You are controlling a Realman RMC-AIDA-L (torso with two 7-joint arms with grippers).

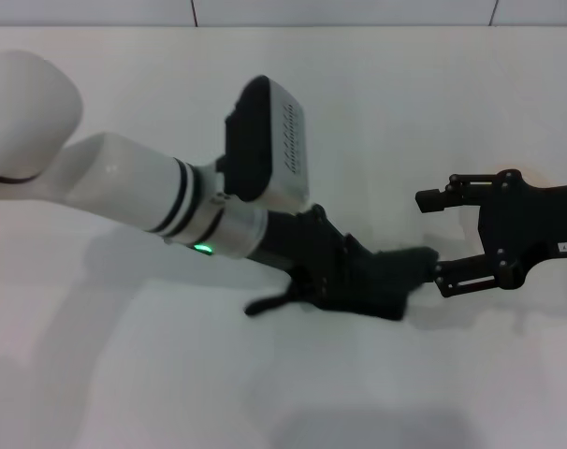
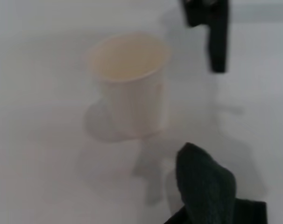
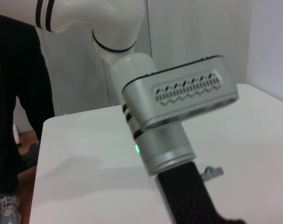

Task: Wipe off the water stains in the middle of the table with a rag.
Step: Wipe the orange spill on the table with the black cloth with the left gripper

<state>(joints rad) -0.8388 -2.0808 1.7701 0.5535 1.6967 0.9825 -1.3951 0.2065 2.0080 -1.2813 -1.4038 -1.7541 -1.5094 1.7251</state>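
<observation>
My left arm reaches across the table [image 1: 124, 374] to its middle. Its gripper [image 1: 344, 281] is low on the surface and shut on the black rag [image 1: 391, 279], which bunches out past the fingers. In the left wrist view a fold of the rag [image 2: 204, 189] shows in the foreground. The right wrist view shows the left arm's dark gripper body [image 3: 186, 198] with the white arm behind it. My right gripper [image 1: 439, 239] is open just right of the rag, its nearer finger close to the rag's tip. The water stains are hidden.
A pale white cup [image 2: 132, 84] stands upright on the table just beyond the rag, with a right gripper finger [image 2: 217, 37] to its right in the left wrist view. A person in dark clothes [image 3: 15, 107] stands past the table's edge [image 3: 38, 154].
</observation>
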